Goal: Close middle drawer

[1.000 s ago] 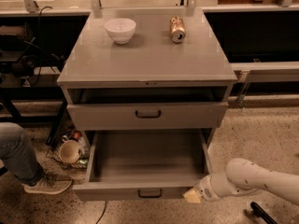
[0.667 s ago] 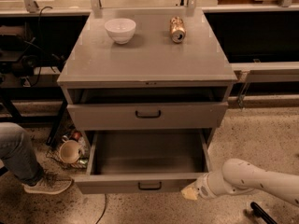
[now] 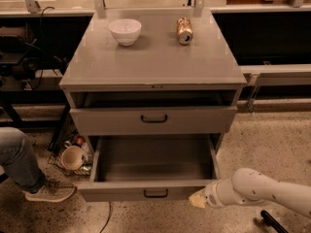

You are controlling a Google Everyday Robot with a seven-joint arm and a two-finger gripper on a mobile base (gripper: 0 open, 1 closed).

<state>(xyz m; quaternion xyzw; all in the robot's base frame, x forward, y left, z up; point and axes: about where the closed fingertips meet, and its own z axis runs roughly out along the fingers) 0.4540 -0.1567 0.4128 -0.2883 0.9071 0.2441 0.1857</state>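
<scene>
The middle drawer (image 3: pixel 121 191) stands pulled far out of the grey cabinet (image 3: pixel 153 62), and its long deep box is empty. Its low front panel carries a small black bar handle (image 3: pixel 155 193). My gripper (image 3: pixel 197 200) is at the right end of that front panel, on its outer face, at the end of my white arm (image 3: pixel 262 191), which comes in from the lower right. I cannot tell whether it touches the panel.
The grey drawer above (image 3: pixel 153 120), with a taller front, is slightly open. A white bowl (image 3: pixel 125 31) and a lying can (image 3: pixel 184 30) are on the cabinet top. A person's leg and shoe (image 3: pixel 48 192) and a cup (image 3: pixel 73 158) are on the floor to the left.
The middle drawer's front panel has slid a short way back toward the cabinet. My gripper has moved up and left with it, staying at its right end.
</scene>
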